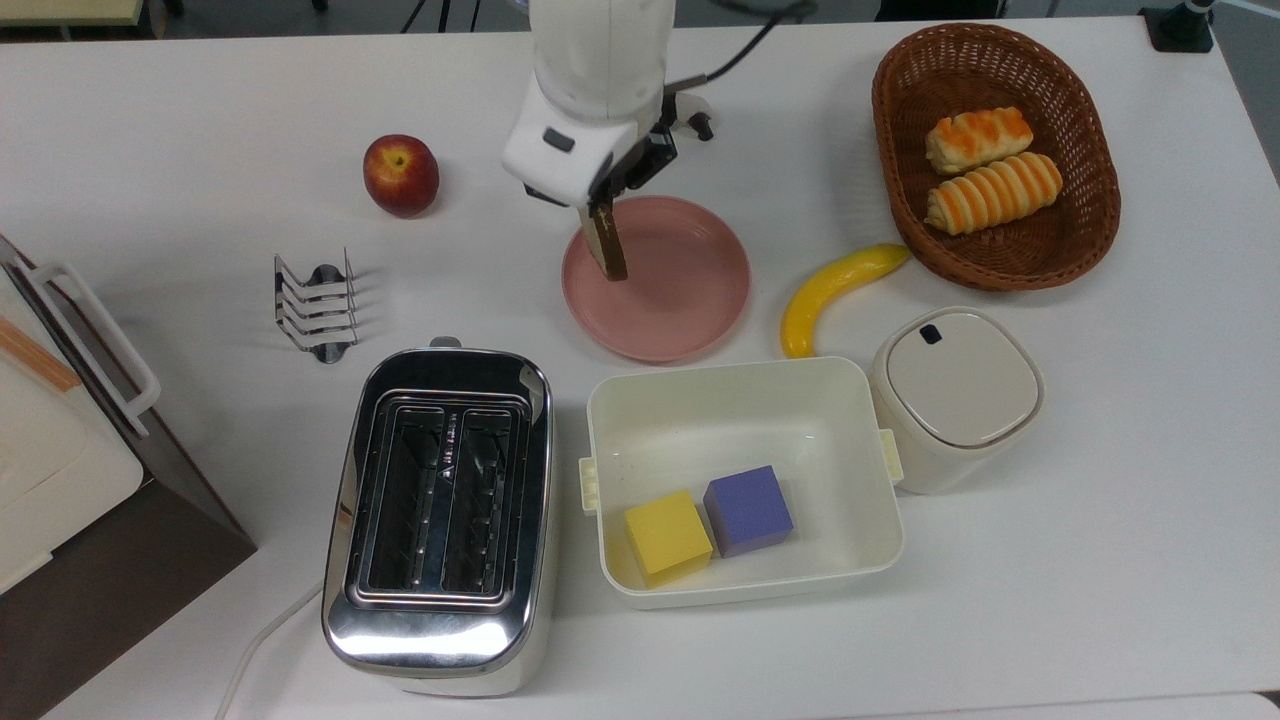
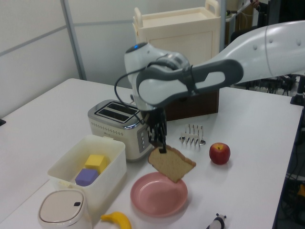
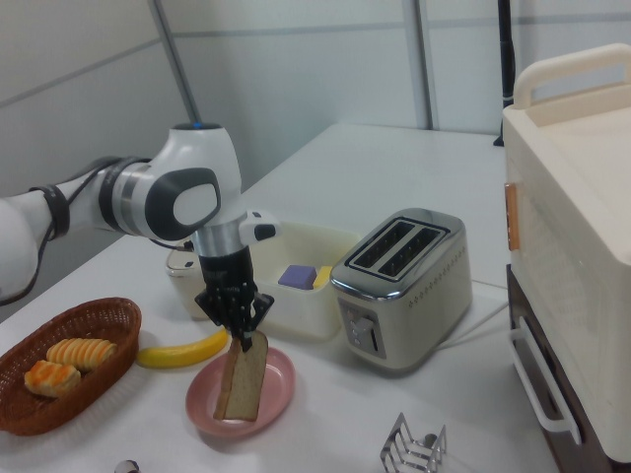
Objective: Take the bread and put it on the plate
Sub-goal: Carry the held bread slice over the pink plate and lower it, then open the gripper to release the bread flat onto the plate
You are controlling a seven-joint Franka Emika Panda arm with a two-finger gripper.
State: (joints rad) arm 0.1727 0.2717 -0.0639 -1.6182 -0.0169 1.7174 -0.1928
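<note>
The bread (image 2: 172,163) is a thin brown slice with a darker crust, hanging on edge from my gripper (image 2: 162,149), which is shut on its top corner. It hangs just above the pink plate (image 2: 155,200), over the part of the plate nearest the apple. From the top view I see the bread (image 1: 607,241) edge-on over the plate (image 1: 690,290), with the gripper (image 1: 596,207) mostly under the arm's white body. In the right view the bread (image 3: 243,378) hangs low over the plate (image 3: 280,391) below the gripper (image 3: 242,340).
A chrome toaster (image 1: 440,510) stands near the plate, beside a cream tub (image 1: 740,400) holding a yellow and a purple block. A banana (image 1: 835,290), a lidded white jar (image 1: 955,395), a wicker basket (image 1: 895,90) with two rolls, an apple (image 1: 400,175) and a toast rack (image 1: 315,305) stand around.
</note>
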